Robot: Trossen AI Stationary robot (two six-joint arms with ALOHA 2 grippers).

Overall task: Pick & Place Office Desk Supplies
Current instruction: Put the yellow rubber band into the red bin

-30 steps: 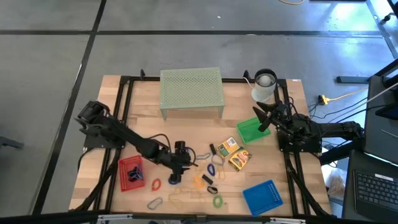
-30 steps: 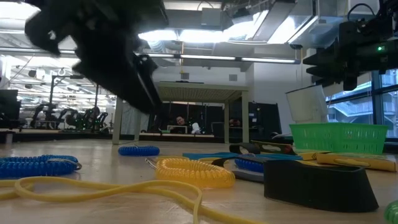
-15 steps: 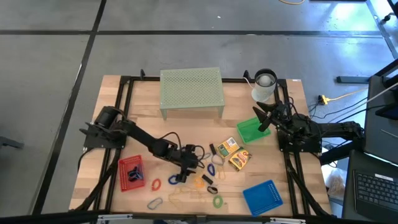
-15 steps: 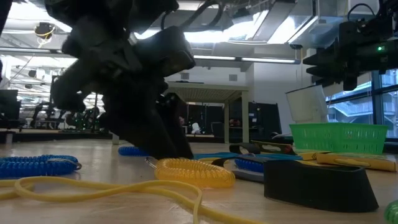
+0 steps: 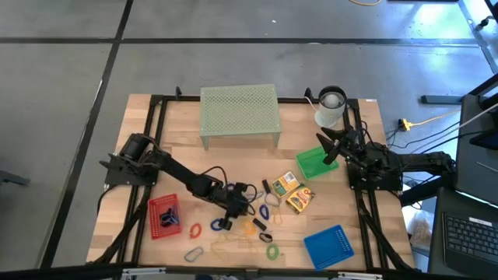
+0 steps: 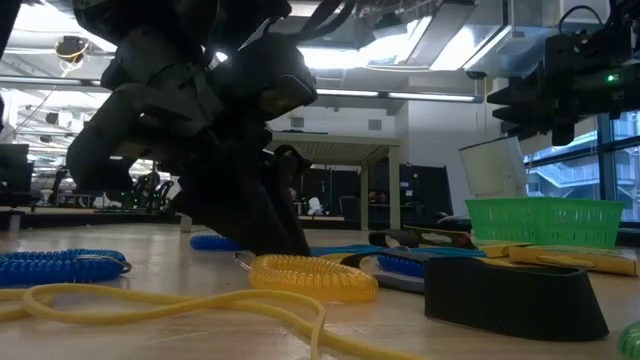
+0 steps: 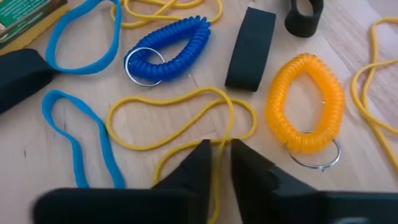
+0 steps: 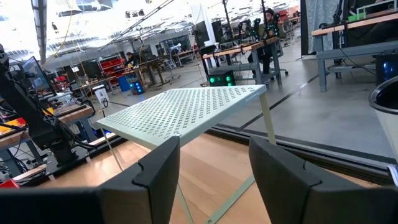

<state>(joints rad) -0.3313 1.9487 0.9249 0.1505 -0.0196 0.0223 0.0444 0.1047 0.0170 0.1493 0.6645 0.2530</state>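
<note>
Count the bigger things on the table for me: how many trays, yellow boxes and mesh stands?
Trays: 3 (red tray, green tray, blue tray)
Yellow boxes: 2
Mesh stand: 1
Total: 6

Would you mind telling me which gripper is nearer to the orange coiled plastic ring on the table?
The left gripper is nearer, down at the table right beside the orange coiled ring. The right gripper is far off, raised over the green tray.
</note>
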